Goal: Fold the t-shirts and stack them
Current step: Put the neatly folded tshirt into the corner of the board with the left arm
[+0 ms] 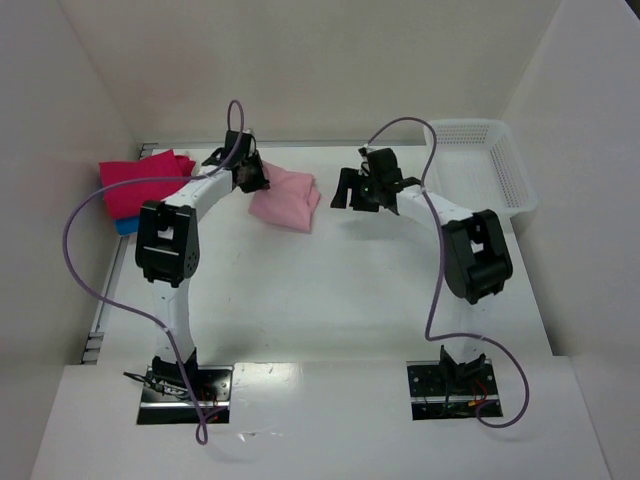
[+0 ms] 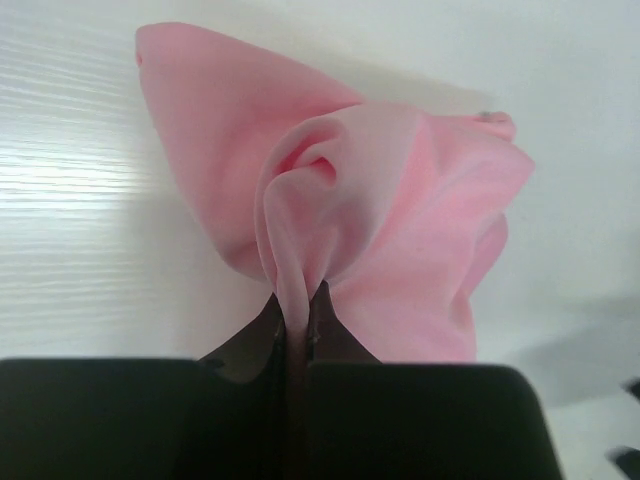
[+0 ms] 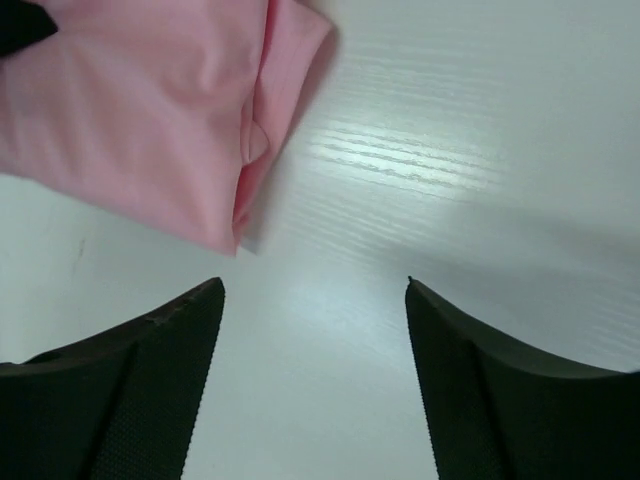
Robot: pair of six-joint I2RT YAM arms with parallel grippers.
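A folded light pink t-shirt [image 1: 287, 197] lies on the white table at the back middle. My left gripper [image 1: 252, 176] is shut on a pinch of its left edge; in the left wrist view the cloth [image 2: 380, 210] bunches up from between the closed fingers [image 2: 296, 318]. My right gripper [image 1: 350, 192] is open and empty, just right of the shirt; its view shows the shirt's corner [image 3: 170, 120] ahead of the spread fingers. A magenta folded t-shirt [image 1: 140, 180] lies on a bright blue one [image 1: 126, 226] at the back left.
A white mesh basket [image 1: 480, 165] stands at the back right. White walls close in the table on the left, back and right. Purple cables loop from both arms.
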